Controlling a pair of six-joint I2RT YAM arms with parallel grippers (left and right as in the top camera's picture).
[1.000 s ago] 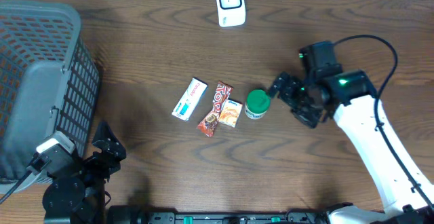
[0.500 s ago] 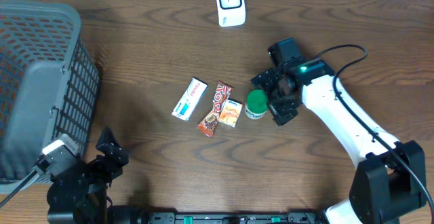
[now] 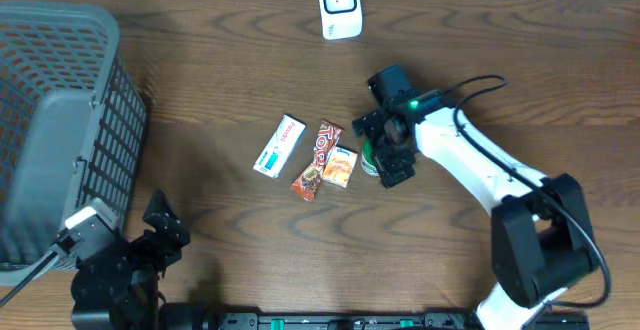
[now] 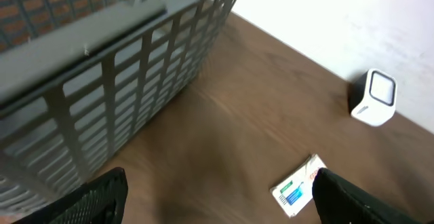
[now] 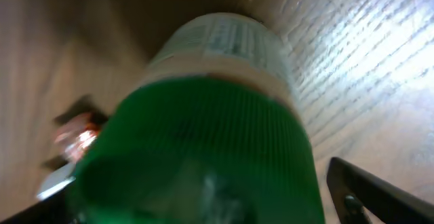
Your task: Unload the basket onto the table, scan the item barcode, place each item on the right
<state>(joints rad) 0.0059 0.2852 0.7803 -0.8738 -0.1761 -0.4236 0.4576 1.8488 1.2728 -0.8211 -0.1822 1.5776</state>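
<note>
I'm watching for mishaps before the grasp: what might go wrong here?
The right hand straddles the upright green-capped white jar, jaws open; closing off-centre might tip it. The orange snack packet lies close beside the jar, so the hand might shove it. A grip on the ribbed cap alone might slip.

The white-shelled right arm [image 3: 470, 160] reaches from the near right side out toward the left, its long forearm stretched low and its black wrist [image 3: 390, 82], lit by a small green light, turned downward. The black two-finger right gripper [image 3: 379, 151] points down with its jaws spread wide; one finger [image 5: 380, 195] shows at the right edge of the wrist view. The black left arm [image 3: 100, 282] sits folded at the near left corner, its left gripper [image 3: 167, 226] angled forward, jaws wide apart
</note>
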